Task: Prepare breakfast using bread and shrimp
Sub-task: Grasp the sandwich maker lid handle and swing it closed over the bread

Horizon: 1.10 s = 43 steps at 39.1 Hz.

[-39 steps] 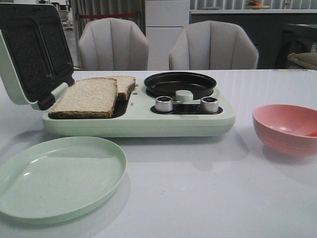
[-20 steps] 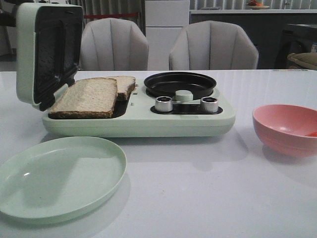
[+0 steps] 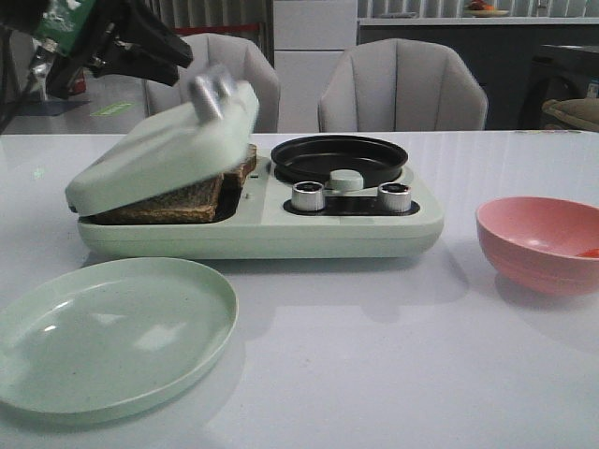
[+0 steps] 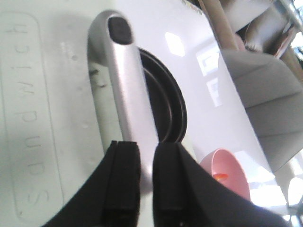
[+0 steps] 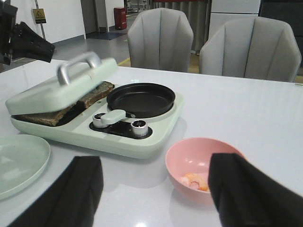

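Note:
Two slices of bread point(image 3: 182, 201) lie in the sandwich side of the pale green appliance point(image 3: 281, 229), mostly covered by its tilted lid point(image 3: 154, 154); they also show in the right wrist view point(image 5: 49, 116). My left gripper point(image 3: 173, 47) is up behind the lid's silver handle point(image 3: 213, 89), apart from it, fingers point(image 4: 125, 165) nearly together and holding nothing. The shrimp point(image 5: 194, 180) lie in the pink bowl point(image 5: 201, 165). My right gripper point(image 5: 155, 161) is wide open and empty above the table next to that bowl.
A black round pan point(image 3: 339, 157) and two silver knobs point(image 3: 310, 195) sit on the appliance's right half. A pale green plate point(image 3: 108, 332) lies at the front left. The pink bowl point(image 3: 541, 241) stands to the right. Two grey chairs point(image 3: 402, 84) stand behind the table.
The lid has swung from fully open, through upright, down over the bread, and looks blurred with motion. My left gripper has come into view at the top left.

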### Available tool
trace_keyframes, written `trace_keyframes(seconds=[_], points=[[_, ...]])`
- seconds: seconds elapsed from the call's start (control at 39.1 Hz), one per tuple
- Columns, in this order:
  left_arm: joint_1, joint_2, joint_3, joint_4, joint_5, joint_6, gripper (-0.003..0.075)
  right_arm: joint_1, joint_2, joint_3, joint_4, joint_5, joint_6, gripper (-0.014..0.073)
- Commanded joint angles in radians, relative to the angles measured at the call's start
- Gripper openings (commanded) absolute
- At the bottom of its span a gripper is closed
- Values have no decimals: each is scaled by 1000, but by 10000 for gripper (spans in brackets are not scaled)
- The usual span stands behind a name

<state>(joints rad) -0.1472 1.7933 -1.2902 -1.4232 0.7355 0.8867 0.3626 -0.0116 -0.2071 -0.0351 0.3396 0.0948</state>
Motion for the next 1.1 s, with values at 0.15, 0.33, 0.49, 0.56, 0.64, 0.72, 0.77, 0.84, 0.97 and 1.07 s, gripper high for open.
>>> trace_keyframes(seconds=[0.15, 0.33, 0.49, 0.56, 0.64, 0.72, 0.77, 0.84, 0.97, 1.07], points=[[-62, -20, -26, 6, -22, 18, 424, 1, -13, -27, -6, -92, 1, 571], [-52, -18, -28, 31, 43, 18, 522, 1, -13, -27, -6, -92, 1, 571], [-37, -72, -30, 124, 49, -25, 513, 1, -13, -27, -6, -92, 1, 571], [-31, -122, -30, 238, 45, -77, 513, 1, -13, -27, -6, -92, 1, 571], [-31, -178, -30, 393, 18, -159, 513, 1, -13, -27, -6, -92, 1, 571], [-31, -259, -30, 627, 2, -286, 513, 1, -13, -27, -6, -92, 1, 571], [-31, -305, -30, 763, 0, -367, 512, 1, -13, -27, -6, -92, 1, 571], [-31, -381, -30, 1020, 3, -517, 513, 1, -13, -27, -6, -92, 1, 571], [-31, -481, -30, 1343, 52, -730, 512, 1, -13, -27, -6, -92, 1, 571], [-31, -557, -15, 1471, 82, -802, 512, 1, -13, -27, -6, -92, 1, 571]])
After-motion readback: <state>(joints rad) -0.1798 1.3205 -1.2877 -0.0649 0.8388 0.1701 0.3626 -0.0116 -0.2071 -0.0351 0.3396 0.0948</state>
